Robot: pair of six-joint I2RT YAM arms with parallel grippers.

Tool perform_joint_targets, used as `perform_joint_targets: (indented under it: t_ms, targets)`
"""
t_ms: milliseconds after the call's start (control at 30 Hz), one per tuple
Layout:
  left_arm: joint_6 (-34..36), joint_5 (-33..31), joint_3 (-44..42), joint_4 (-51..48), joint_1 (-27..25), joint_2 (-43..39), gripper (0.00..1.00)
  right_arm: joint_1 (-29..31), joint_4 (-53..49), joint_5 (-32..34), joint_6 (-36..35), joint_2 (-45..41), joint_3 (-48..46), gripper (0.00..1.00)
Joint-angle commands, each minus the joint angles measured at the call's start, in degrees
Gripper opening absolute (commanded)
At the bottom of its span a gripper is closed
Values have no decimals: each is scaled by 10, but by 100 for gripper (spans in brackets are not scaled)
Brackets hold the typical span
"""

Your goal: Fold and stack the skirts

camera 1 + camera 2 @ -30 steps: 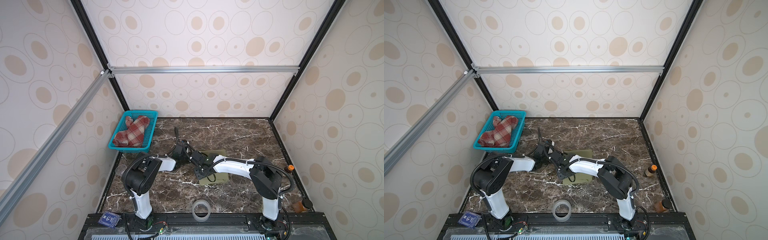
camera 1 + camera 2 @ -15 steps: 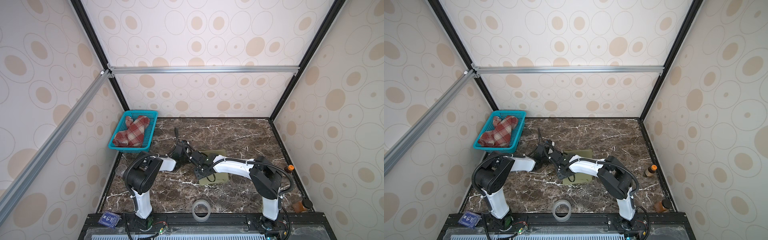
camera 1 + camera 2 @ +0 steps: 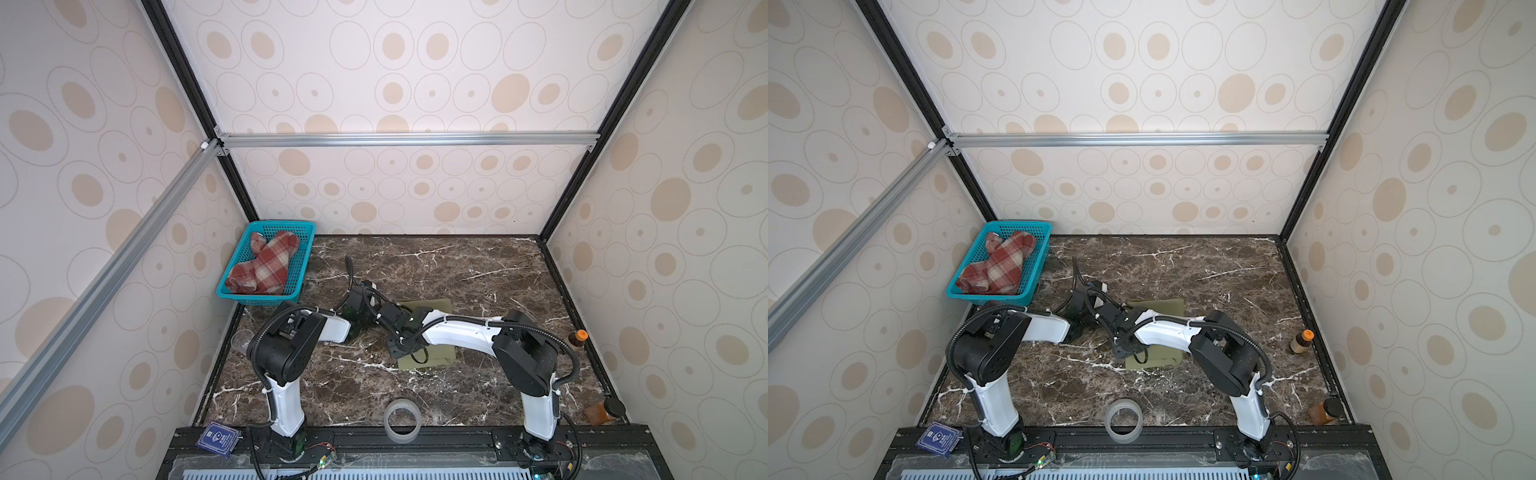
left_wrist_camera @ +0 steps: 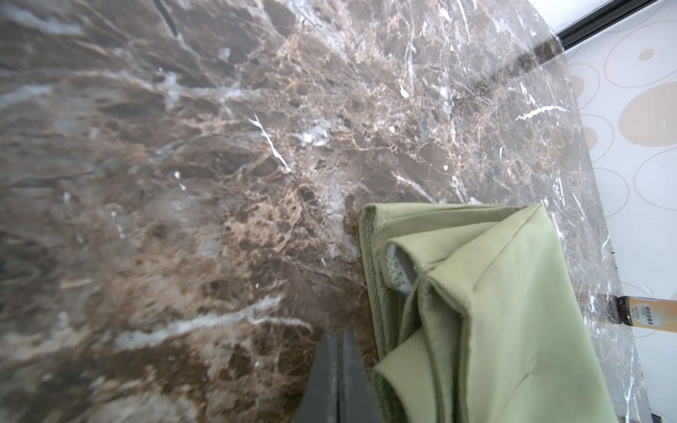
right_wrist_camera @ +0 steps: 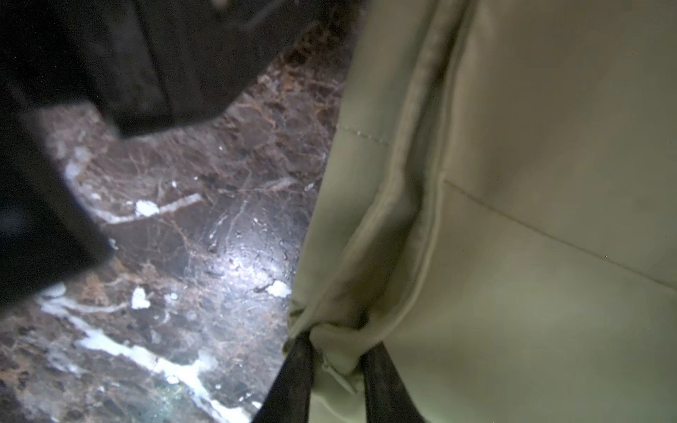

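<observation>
While the left hand point(image 4: 336, 340) sits pressed together, the right hand point(image 5: 339, 351) pinches the olive-green cloth skirt point(image 5: 531, 219) lying central on the tabletop point(image 3: 457, 270); the red-and-cream plaid wool skirt point(image 3: 266, 266) fills a teal mesh basket point(image 3: 302, 262) at ten o'clock.

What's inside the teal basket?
The red-and-cream plaid skirt, crumpled, fills most of the teal basket. The floor beneath it is covered, so anything under it cannot be seen. The olive-green skirt lies outside, on the table.

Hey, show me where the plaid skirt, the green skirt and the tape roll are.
plaid skirt point(image 3: 266, 266): in a top view, middle of the cloth.
green skirt point(image 4: 513, 311): left wrist view, flat top layer.
tape roll point(image 3: 401, 434): in a top view, near wall of the ring.
</observation>
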Motion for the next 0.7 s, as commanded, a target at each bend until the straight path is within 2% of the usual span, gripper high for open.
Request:
perform_joint_targets:
  t_ms: [0, 100, 667]
  targets:
    - [-7, 5, -5, 8, 4, 10, 2, 6, -17, 7, 10, 10, 1, 10]
    - [-7, 6, -5, 9, 4, 9, 2, 6, -18, 11, 7, -2, 1, 0]
    - [-24, 26, -14, 19, 4, -23, 2, 7, -59, 10, -11, -50, 7, 0]
